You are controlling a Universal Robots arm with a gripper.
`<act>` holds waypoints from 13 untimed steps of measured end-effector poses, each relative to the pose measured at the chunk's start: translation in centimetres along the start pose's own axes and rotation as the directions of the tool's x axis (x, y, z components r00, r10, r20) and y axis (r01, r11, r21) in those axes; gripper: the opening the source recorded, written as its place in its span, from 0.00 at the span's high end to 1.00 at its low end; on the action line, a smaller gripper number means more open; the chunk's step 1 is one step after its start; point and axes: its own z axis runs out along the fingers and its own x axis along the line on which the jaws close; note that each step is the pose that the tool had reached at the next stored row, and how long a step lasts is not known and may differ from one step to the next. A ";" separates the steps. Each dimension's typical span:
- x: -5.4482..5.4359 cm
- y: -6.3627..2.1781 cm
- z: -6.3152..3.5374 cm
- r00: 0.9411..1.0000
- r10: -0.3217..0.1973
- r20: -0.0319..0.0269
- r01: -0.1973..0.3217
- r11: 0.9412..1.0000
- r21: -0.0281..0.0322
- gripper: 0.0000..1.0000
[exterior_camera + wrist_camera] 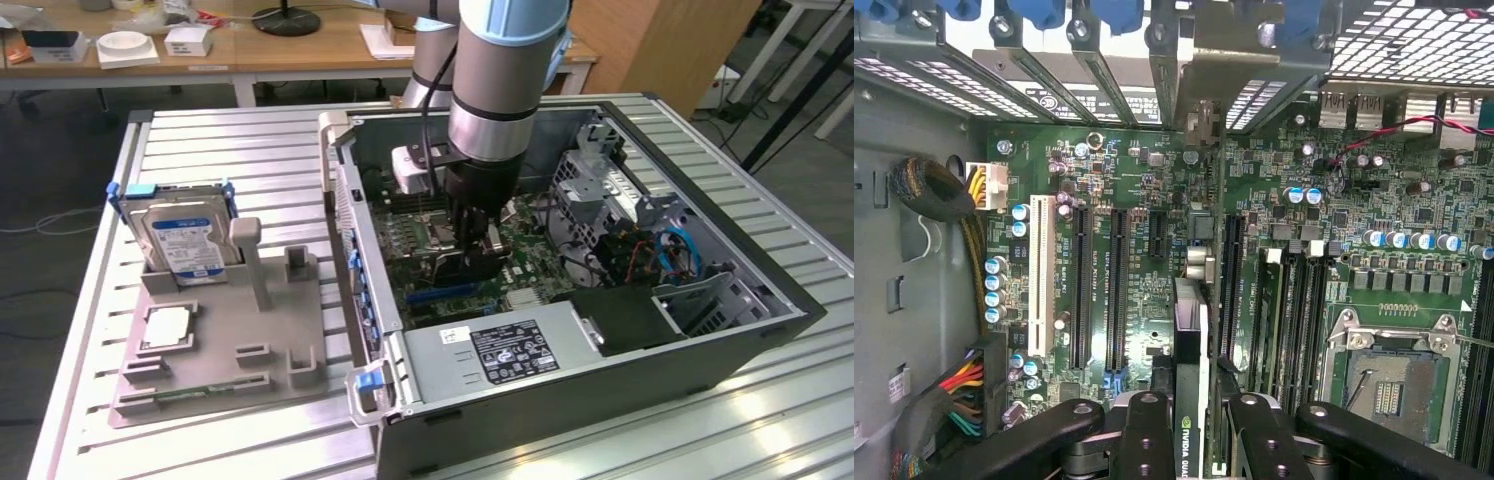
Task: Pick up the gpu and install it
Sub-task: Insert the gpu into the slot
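The pincer (1190,430) pinches the gpu (1188,330), its two black fingers (1146,430) pressed against the card's flat sides, so the card shows edge-on, standing upright over the green board (1154,300). The card's thin edge lies between two long black slots (1116,280), closer to the one nearer the processor socket (1389,375); whether it touches the board I cannot tell. The arm (501,90) reaches down into the open computer case (601,370), whose walls stand well apart from it, with the power supply (497,350) near. The case sits on a slatted metal surface (227,140).
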 end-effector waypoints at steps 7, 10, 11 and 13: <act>0.1 0.01 0.00 1.000 0.007 -0.001 -0.007 1.000 0.000 0.74; 0.2 0.01 0.01 1.000 0.011 -0.001 -0.011 1.000 0.000 0.74; 0.2 0.01 0.01 1.000 0.011 -0.001 -0.011 1.000 0.000 0.74; 0.2 0.05 0.07 1.000 0.011 -0.001 -0.011 1.000 0.000 0.74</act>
